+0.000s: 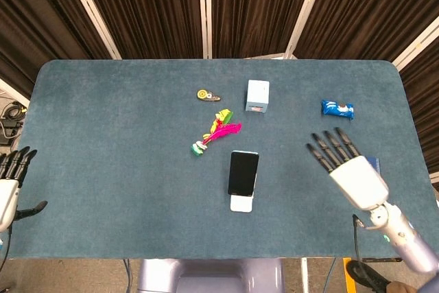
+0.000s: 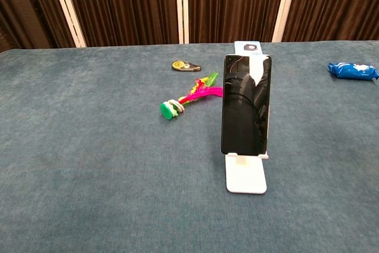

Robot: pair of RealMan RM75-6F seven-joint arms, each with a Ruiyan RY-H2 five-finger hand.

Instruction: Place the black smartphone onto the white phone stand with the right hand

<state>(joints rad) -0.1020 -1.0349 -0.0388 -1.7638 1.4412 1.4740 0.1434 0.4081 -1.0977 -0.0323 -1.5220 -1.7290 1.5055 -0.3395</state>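
The black smartphone (image 1: 243, 172) (image 2: 246, 105) stands upright on the white phone stand (image 1: 241, 203) (image 2: 245, 175) near the table's front middle, with no hand touching it. My right hand (image 1: 346, 167) hovers to the right of the phone, well apart from it, its fingers spread and empty; the chest view does not show it. At the far left edge of the head view my left hand (image 1: 9, 178) stays off the table with fingers apart and nothing in it.
Behind the phone lie a pink and green feathered toy (image 1: 215, 131) (image 2: 189, 97), a small yellow and black tape (image 1: 206, 95), and a pale blue box (image 1: 257, 96). A blue snack packet (image 1: 337, 108) (image 2: 353, 71) and a dark blue box (image 1: 372, 166) lie on the right.
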